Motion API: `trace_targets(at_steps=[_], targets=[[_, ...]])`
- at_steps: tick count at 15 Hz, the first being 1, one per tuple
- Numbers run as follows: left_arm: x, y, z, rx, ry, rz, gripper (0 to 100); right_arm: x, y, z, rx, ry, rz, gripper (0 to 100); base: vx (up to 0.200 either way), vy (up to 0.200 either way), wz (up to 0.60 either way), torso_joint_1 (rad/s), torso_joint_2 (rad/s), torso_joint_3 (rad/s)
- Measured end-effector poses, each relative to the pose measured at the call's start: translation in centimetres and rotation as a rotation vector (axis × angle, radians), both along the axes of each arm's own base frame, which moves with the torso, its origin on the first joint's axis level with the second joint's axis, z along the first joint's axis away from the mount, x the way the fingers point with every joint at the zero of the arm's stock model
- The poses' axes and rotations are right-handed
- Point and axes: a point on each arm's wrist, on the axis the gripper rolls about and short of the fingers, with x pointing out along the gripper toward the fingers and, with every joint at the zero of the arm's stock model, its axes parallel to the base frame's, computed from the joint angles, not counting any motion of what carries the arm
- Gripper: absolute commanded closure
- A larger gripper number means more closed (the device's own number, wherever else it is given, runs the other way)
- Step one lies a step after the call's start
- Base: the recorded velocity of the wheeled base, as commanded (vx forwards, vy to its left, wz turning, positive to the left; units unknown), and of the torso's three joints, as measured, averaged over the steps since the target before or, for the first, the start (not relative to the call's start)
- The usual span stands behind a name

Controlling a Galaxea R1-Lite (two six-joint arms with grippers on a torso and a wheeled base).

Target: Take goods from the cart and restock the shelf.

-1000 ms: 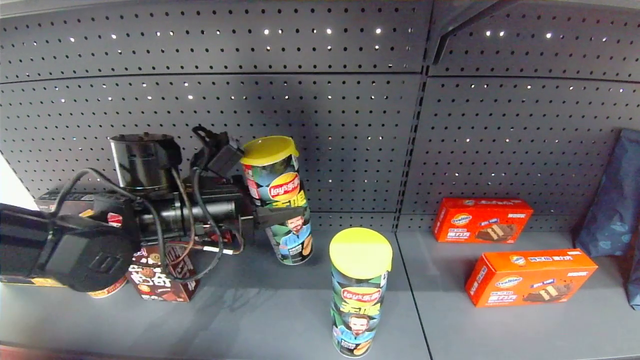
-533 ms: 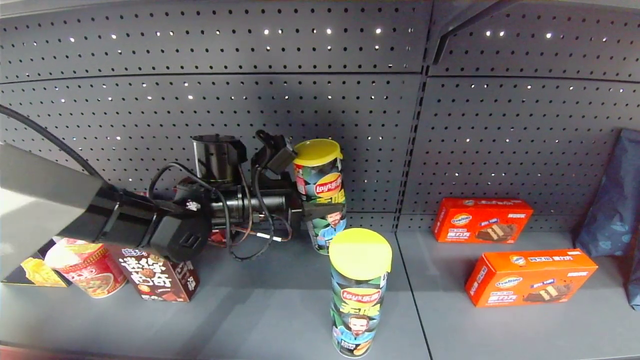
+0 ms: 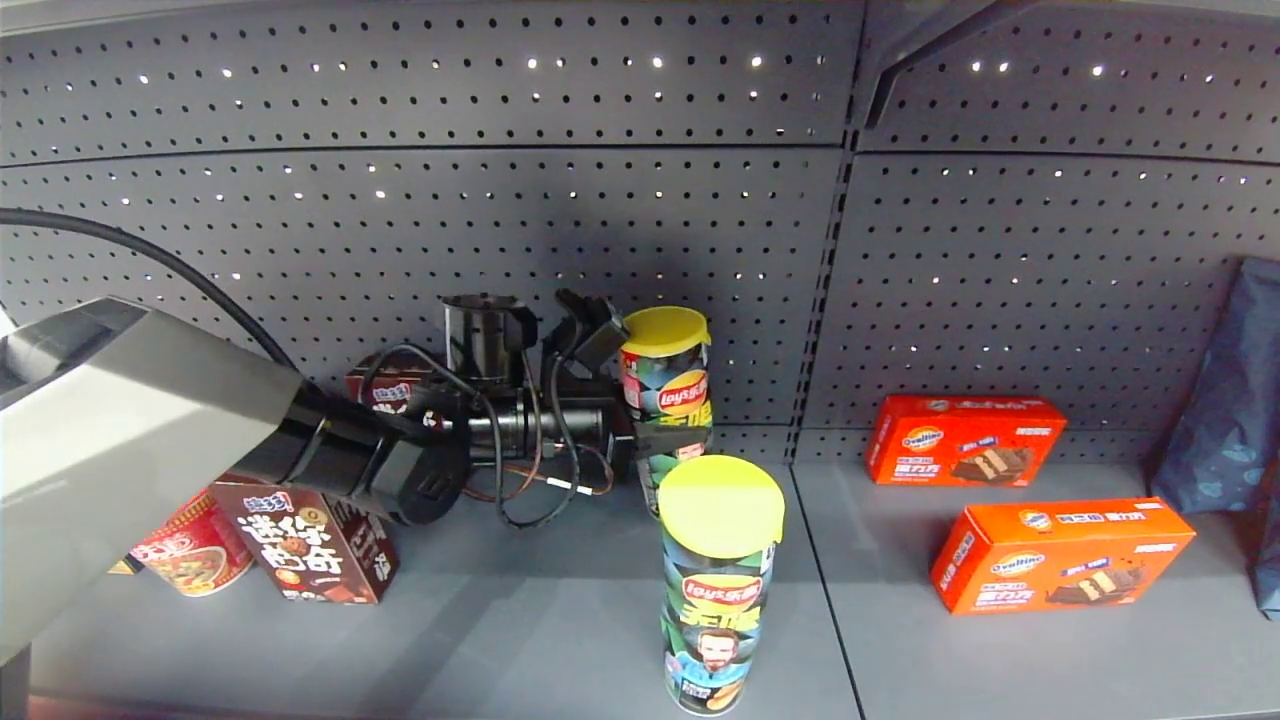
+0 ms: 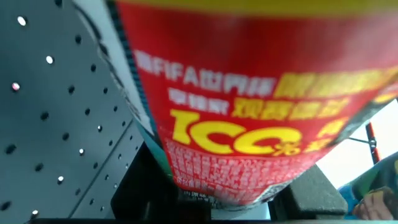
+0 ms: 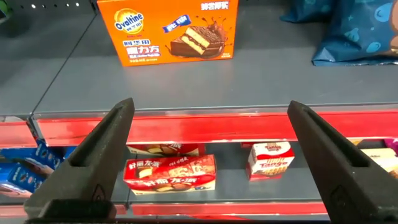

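Note:
My left gripper [image 3: 668,432] is shut on a chip can [image 3: 665,372] with a yellow lid, held upright near the pegboard at the back of the grey shelf [image 3: 520,620]. The can's lower part is hidden behind a second, matching chip can [image 3: 718,590] standing at the shelf front. In the left wrist view the held can [image 4: 249,106] is very close, red side toward the camera, between the dark fingers [image 4: 140,193]. My right gripper [image 5: 210,104] is open with nothing in it, in front of the shelf edge below an orange box [image 5: 168,31].
Two orange boxes [image 3: 962,438] [image 3: 1060,553] lie on the right shelf section, with a blue bag [image 3: 1225,400] at the far right. A brown box [image 3: 310,545] and a noodle cup [image 3: 190,555] stand at the left. Boxes [image 5: 171,174] sit on a lower shelf.
My left arm has carried the chip can to the right and toward the back of the shelf, so it now stands behind the front can. The noodle cup and brown box are uncovered.

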Motion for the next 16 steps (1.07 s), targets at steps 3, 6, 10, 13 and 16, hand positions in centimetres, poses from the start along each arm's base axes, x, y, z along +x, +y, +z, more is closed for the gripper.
trace_targets(at_steps=[3, 6, 10, 13, 16], targets=[[0.2, 0.0, -0.5, 0.005, 0.011, 0.001, 100, 0.0, 0.0, 0.0, 0.006, -0.003, -0.022, 0, 0.000, 0.000, 0.00, 0.000, 0.00, 0.000], [0.4, -0.1, -0.9, 0.008, 0.018, 0.003, 100, 0.1, 0.0, 0.0, 0.009, -0.012, -0.024, 0, 0.000, 0.000, 0.00, 0.000, 0.00, 0.000], [0.7, -0.1, -1.5, 0.012, 0.029, 0.003, 100, 0.1, 0.0, 0.0, 0.008, -0.011, -0.025, 0, 0.000, 0.000, 0.00, 0.000, 0.00, 0.000], [0.9, -0.2, -2.0, 0.016, 0.038, 0.003, 100, 0.1, 0.0, 0.0, 0.009, -0.011, -0.025, 0, 0.000, 0.000, 0.00, 0.000, 0.00, 0.000], [1.0, -0.3, -2.4, 0.021, 0.046, 0.003, 100, 0.1, 0.0, 0.0, 0.016, -0.011, -0.026, 0, 0.000, 0.000, 0.00, 0.000, 0.00, 0.000]])
